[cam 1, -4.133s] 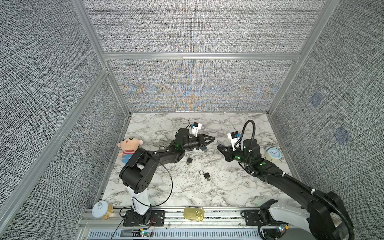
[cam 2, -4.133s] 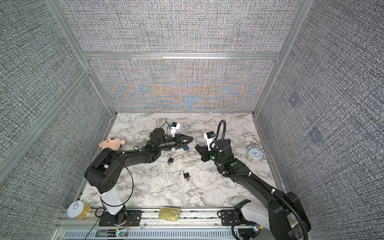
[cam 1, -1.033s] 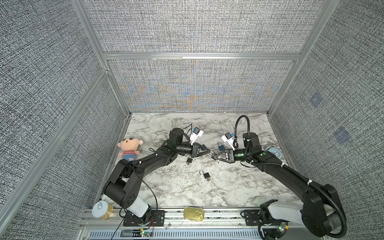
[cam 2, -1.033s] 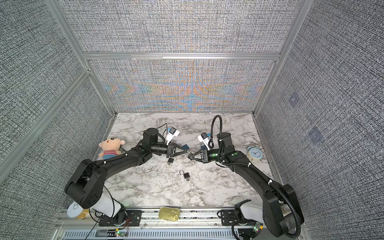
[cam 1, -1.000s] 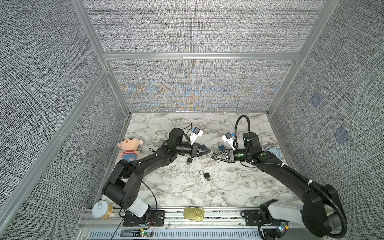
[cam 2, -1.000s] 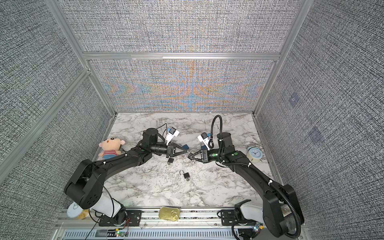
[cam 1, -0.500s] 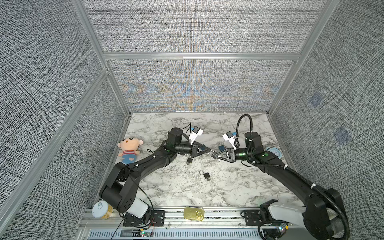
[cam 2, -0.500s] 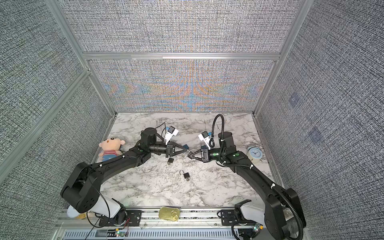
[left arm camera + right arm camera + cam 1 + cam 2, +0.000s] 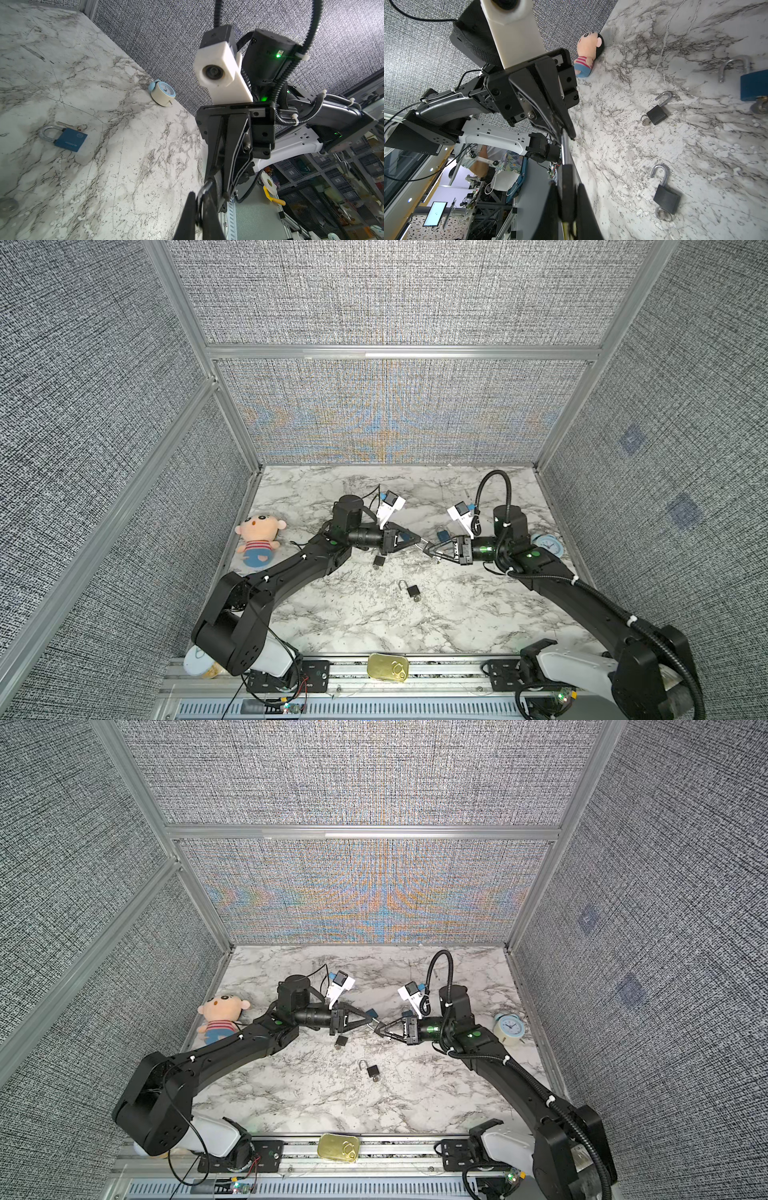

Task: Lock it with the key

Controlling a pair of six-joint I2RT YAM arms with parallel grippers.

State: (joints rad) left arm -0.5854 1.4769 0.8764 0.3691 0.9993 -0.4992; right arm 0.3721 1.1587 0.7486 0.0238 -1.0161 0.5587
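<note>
**Grippers meet in mid-air with a padlock between them**

The right gripper (image 9: 427,550), jaws clamped on the black body of the held padlock (image 9: 566,187), faces the left gripper (image 9: 418,540). The left jaws are pinched on the end of the lock's silver shackle (image 9: 564,145), above the middle of the marble table (image 9: 457,614). A few seconds ago the two tips stood clearly apart; now they nearly touch, joined by the lock.

With both arms on the lock, the shackle looks ready to be pressed home, and the turn of the key is yet to come. A brassy glint below the held body in the right wrist view may be its key, but that cannot be told for sure.

Just beyond the tips, on the far side, a blue padlock (image 9: 443,536) lies flat with a key beside it. On the near side lie two more black locks with shackles open and keys in place. The left padlock (image 9: 379,561) is close under the left gripper, and the near padlock (image 9: 411,590) lies further forward.

A plush doll (image 9: 257,537) rests by the left wall and an alarm clock (image 9: 547,545) by the right. A tin (image 9: 387,668) sits on the near rail.
</note>
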